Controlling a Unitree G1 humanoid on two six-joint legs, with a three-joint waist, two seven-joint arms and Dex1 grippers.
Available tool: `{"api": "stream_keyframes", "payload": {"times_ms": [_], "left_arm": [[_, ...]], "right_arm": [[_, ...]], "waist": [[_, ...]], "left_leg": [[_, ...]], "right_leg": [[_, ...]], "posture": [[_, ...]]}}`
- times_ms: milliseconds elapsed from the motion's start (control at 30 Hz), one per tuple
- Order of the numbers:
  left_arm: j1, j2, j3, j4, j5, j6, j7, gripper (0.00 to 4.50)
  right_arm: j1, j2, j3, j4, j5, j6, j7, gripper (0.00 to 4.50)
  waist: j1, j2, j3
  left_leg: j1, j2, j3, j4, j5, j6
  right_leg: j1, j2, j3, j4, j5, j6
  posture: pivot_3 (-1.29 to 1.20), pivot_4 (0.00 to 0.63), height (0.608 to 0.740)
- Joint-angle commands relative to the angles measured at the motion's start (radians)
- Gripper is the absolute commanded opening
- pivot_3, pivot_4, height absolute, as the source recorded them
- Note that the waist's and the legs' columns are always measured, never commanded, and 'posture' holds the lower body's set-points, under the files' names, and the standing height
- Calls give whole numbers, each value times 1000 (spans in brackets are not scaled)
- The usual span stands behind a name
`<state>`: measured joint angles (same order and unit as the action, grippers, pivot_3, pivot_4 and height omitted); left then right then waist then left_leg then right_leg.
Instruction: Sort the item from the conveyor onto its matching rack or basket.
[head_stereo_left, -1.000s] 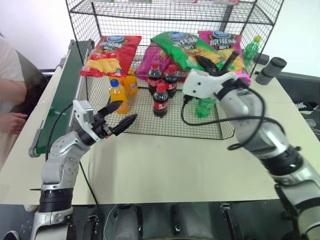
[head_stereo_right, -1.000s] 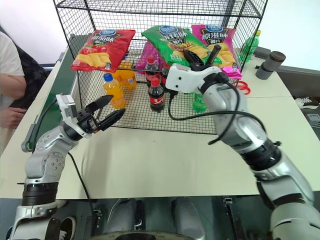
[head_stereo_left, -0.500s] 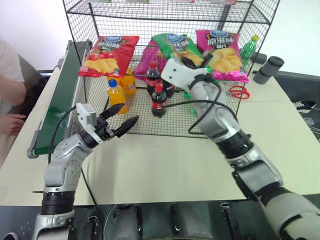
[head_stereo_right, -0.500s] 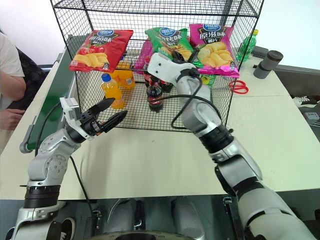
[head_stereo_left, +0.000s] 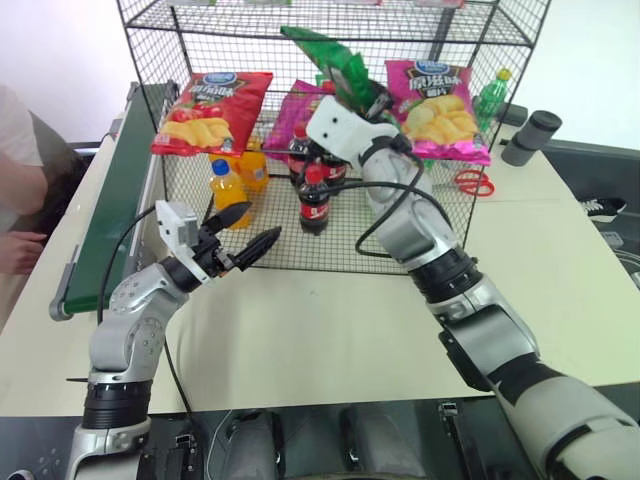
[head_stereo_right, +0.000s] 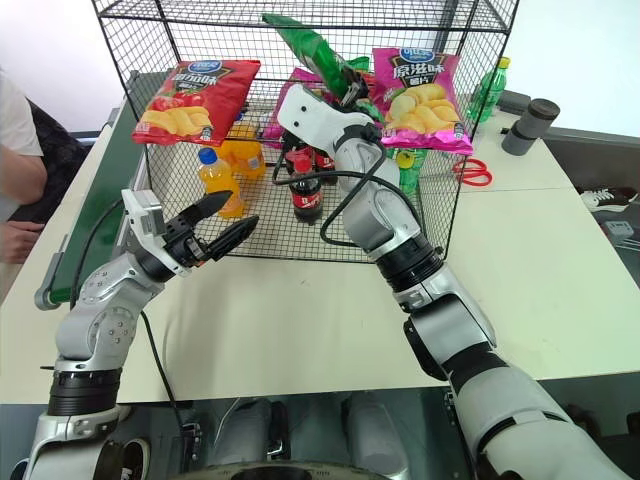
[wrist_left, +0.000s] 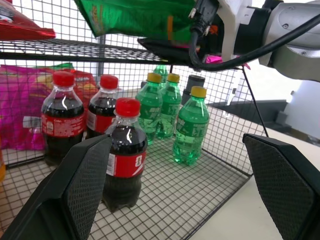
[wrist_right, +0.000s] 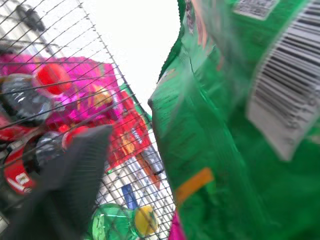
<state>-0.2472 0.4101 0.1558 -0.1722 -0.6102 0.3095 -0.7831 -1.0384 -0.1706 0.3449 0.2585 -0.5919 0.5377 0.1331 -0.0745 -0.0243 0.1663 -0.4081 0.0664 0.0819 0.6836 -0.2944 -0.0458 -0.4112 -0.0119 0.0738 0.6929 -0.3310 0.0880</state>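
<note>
The green chip bag (head_stereo_left: 335, 62) stands at the upper middle of the head views, tilted on edge at the rack's (head_stereo_left: 160, 110) middle tier, between the red chip bag (head_stereo_left: 203, 108) at upper left and the pink chip bag (head_stereo_left: 436, 95) at upper right. The right pincer (head_stereo_left: 368, 100) is just beneath it, and its fingers are opening and have let go of the bag (in the right wrist view a dark finger (wrist_right: 70, 170) stands apart from the bag's barcoded back (wrist_right: 240, 125), but the other one is hidden). The left pincer (head_stereo_left: 243, 227) hangs at centre left with its fingers spread, grasping nothing, over the pale surface (head_stereo_left: 300, 340) in front of the rack. As a judgement, the job is nearly done: the bag is off the conveyor (head_stereo_left: 115, 200), which runs down the left edge, and is up at its shelf among the other chips, yet it is not lying flat, so settling it and drawing the arm back remain. Each bag carries a blue oval logo at its top and Chinese characters below, too small to read with certainty; the dark cola bottles (wrist_left: 122, 150) on the lower tier wear red labels with white script, unreadable, beside green bottles (wrist_left: 190, 127) and orange ones (head_stereo_left: 228, 192).
</note>
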Motion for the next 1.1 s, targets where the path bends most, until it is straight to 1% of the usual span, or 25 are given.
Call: {"api": "stream_keyframes", "payload": {"times_ms": [33, 133, 267, 367, 400, 533, 667, 767, 800, 867, 933, 1067, 1100], "left_arm": [[-3, 5, -11, -51, 4, 6, 13, 4500], [-4, 0, -14, -61, -7, 19, 20, 4500], [-5, 0, -15, -60, -3, 15, 30, 4500], [0, -2, -18, -62, -6, 18, 33, 4500], [3, -2, -20, -64, -4, 16, 32, 4500], [14, -6, -19, -60, -1, 12, 28, 4500], [24, -6, -19, -52, 4, -3, 13, 4500], [29, -7, -21, -48, 9, -12, 6, 4500], [29, -9, -19, -52, 5, -8, 11, 4500], [24, -13, -21, -61, 2, -3, 20, 4500], [17, -16, -27, -74, 1, 7, 33, 4500], [8, -17, -34, -93, 0, 24, 44, 4500], [6, -16, -32, -97, -1, 28, 47, 4500]], "right_arm": [[-39, 64, -3, -85, 44, -43, 19, 4482], [-30, 104, -26, -111, 85, -50, 32, 4482], [-19, 48, 24, -103, 14, -65, 44, 4482], [-9, 32, 29, -109, 10, -65, 45, 4482], [-14, 15, 51, -108, -11, -80, 56, 4482], [8, 83, -7, -117, 65, -49, 43, 4482], [20, 112, -11, -160, 101, -95, 62, 4482], [40, 148, -51, -190, 165, -82, 73, 4482], [41, 148, -48, -192, 163, -93, 65, 4482], [40, 166, -51, -170, 174, -104, 45, 4482], [37, 197, -73, -141, 218, -127, 37, 4482], [8, 195, -109, -76, 249, -180, 14, 4482], [22, 205, -141, -102, 305, -185, 40, 4482]], "waist": [[0, 0, 0], [1, 0, 0], [8, 0, 0], [5, 0, 0], [5, 0, 0], [0, 0, 0], [1, 0, 0], [3, 0, 0], [4, 0, 0], [5, 0, 0], [4, 0, 0], [3, 0, 0], [3, 0, 0]], "left_leg": [[0, 0, 0, 0, 0, 0], [0, 0, 0, -1, 1, -1], [0, -1, -1, 0, 1, -1], [0, -3, -1, 0, 1, 3], [0, -3, -1, 0, 1, 3], [0, -1, -1, -1, 2, 2], [0, 0, -2, -2, 2, 1], [0, 0, -1, -1, 2, 2], [0, 0, -1, -1, 2, 2], [0, 0, -2, -1, 2, 2], [0, -1, -2, -1, 2, 2], [0, 0, -2, -1, 2, 2], [0, 0, -2, -1, 2, 2]], "right_leg": [[0, 0, 0, 1, 0, 0], [-2, 0, 0, 3, 0, 0], [-1, -1, 0, 3, 0, 0], [0, -3, -1, 3, 0, 0], [0, -3, -1, 3, 0, 0], [-2, 0, 0, 5, 0, 0], [-3, 1, 0, 6, 0, 0], [-3, 0, 0, 6, 0, -1], [-3, 0, 0, 6, 0, -1], [-3, -1, 0, 6, 0, -1], [-3, -1, 0, 6, 0, -1], [-3, 0, 0, 6, 0, -1], [-3, 0, 0, 6, 0, -1]], "posture": [[0, 150, 740], [0, 150, 740], [0, 150, 740], [0, 150, 740], [0, 150, 740], [0, 150, 740], [0, 150, 740], [0, 150, 740], [0, 150, 740], [0, 150, 740], [0, 150, 740], [0, 150, 740], [0, 150, 740]]}}
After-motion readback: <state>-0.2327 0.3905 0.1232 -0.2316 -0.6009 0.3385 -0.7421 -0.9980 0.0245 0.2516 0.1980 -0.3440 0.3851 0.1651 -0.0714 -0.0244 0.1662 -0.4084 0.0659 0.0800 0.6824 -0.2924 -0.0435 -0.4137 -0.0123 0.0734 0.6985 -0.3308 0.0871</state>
